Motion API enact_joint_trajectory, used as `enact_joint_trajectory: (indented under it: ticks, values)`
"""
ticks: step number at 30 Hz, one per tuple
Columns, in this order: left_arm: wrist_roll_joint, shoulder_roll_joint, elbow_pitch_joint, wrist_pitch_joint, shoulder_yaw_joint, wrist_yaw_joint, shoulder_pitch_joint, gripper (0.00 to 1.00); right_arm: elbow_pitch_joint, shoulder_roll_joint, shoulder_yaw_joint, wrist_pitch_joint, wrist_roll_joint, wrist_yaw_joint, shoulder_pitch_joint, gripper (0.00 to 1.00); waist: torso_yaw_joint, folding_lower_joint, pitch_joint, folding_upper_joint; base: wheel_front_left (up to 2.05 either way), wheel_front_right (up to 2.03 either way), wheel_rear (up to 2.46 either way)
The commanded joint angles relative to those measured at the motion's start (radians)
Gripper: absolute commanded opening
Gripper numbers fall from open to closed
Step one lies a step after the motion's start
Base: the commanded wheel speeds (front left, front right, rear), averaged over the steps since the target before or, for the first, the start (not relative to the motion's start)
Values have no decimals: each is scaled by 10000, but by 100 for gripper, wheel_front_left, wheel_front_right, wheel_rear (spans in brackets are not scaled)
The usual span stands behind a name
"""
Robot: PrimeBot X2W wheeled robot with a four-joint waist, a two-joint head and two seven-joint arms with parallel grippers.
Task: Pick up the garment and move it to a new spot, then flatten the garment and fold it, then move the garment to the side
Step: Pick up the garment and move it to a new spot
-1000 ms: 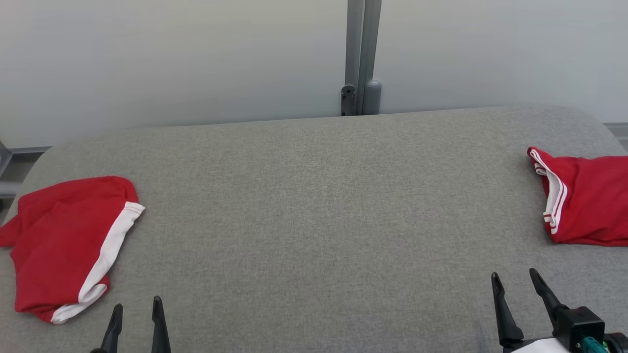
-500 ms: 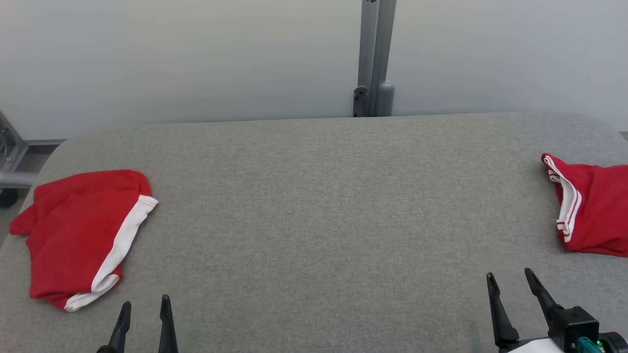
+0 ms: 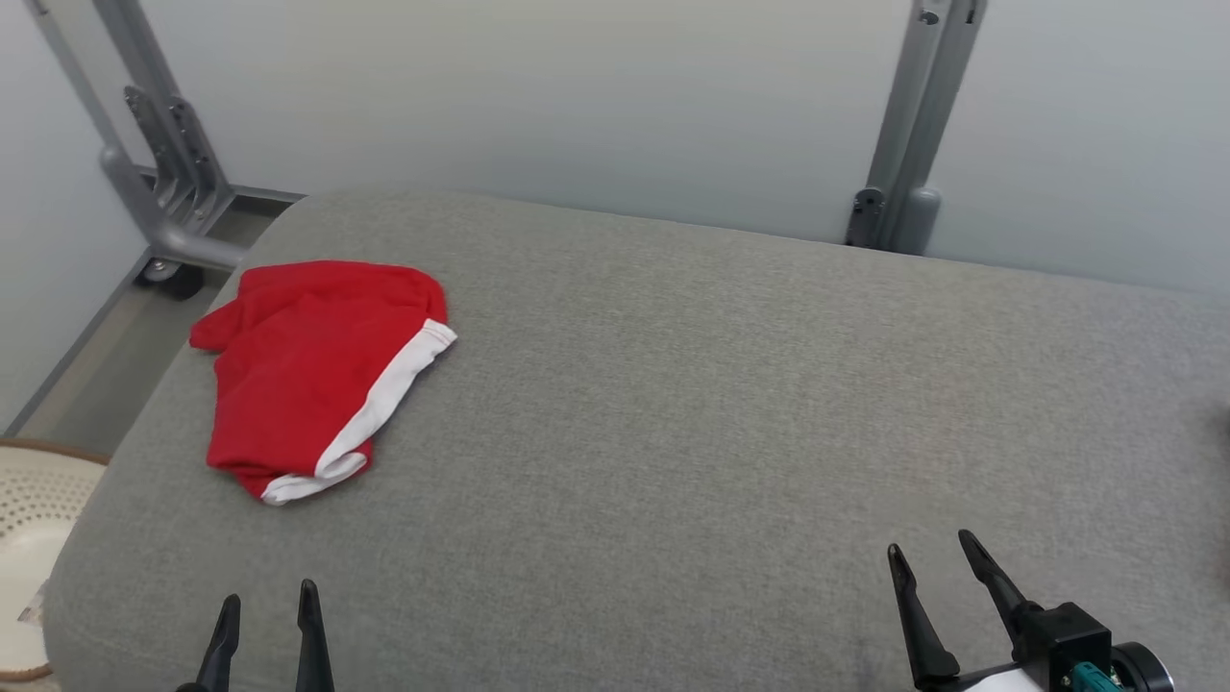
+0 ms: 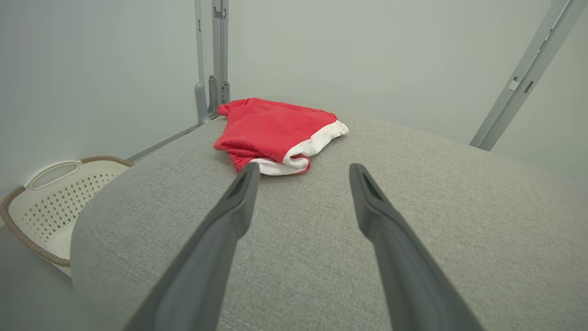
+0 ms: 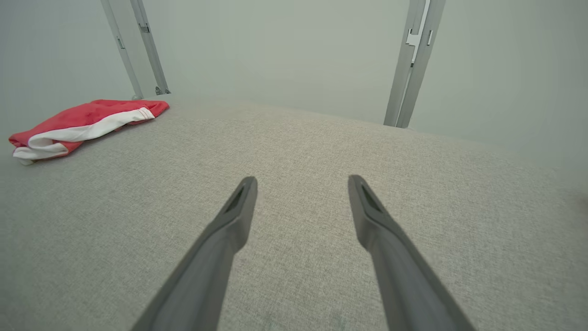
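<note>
Fabric, grey and coarsely woven, covers the padded table [image 3: 673,404], whose corners are rounded. The red garment [image 3: 307,375] lies crumpled at ten o'clock on it, a soft heap with a broad white band along one edge, near the table's far corner. The left fingers [image 3: 312,644] at seven o'clock and the right fingers [image 3: 915,615] at five o'clock, long, dark and tapering to points, stand spread apart, gripping nothing, over bare cloth. A cream perforated basket [image 3: 29,538] with a brown rim sits off the table at eight o'clock.
</note>
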Motion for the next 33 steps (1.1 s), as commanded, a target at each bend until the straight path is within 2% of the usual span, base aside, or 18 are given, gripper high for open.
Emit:
enact_joint_trajectory:
  ticks: [1, 6, 10, 16, 22, 24, 26, 28, 33]
  values:
    - [-95, 14, -56, -28, 14, -10, 73, 100, 39, -25, -10, -28, -4, -14, -79, 100, 749, 1, 77, 0, 0, 0, 0]
    - [-261, 14, -122, -27, 14, -52, -271, 100, 66, -30, -81, -29, -119, -14, -196, 100, 892, 1, 366, 0, 0, 0, 0]
    - [-792, 10, 153, -28, -107, -140, -1129, 100, -188, -374, -84, -29, -234, -14, -764, 100, 740, 1, 1421, 0, 0, 0, 0]
    - [-1261, 34, 1780, -16, -422, -282, -3451, 100, -506, -1209, -23, -29, -384, -14, -1972, 100, 484, 1, 3384, 0, 0, 0, 0]
    - [-1630, 333, 3465, -13, -574, -335, -5802, 100, -717, -1714, 32, -29, -418, -14, -2984, 100, 238, 1, 4885, 0, 0, 0, 0]
    - [-2012, 454, 4200, 61, -853, -339, -6533, 100, -758, -1809, 121, -29, -434, -14, -3233, 100, 129, 1, 5247, 0, 0, 0, 0]
    - [-2880, 433, 4844, 311, -958, -340, -7065, 100, -778, -1845, 198, -29, -408, -14, -3436, 100, 28, 1, 5473, 0, 0, 0, 0]
    - [-3458, 714, 5663, 731, -999, -336, -7449, 100, -763, -1832, 286, -29, -361, -14, -3616, 100, -100, 1, 5631, 0, 0, 0, 0]
    - [-4278, 1133, 7287, 1411, -1122, -336, -8195, 100, -713, -1634, 342, -29, -282, -14, -3777, 100, -447, 1, 5626, 0, 0, 0, 0]
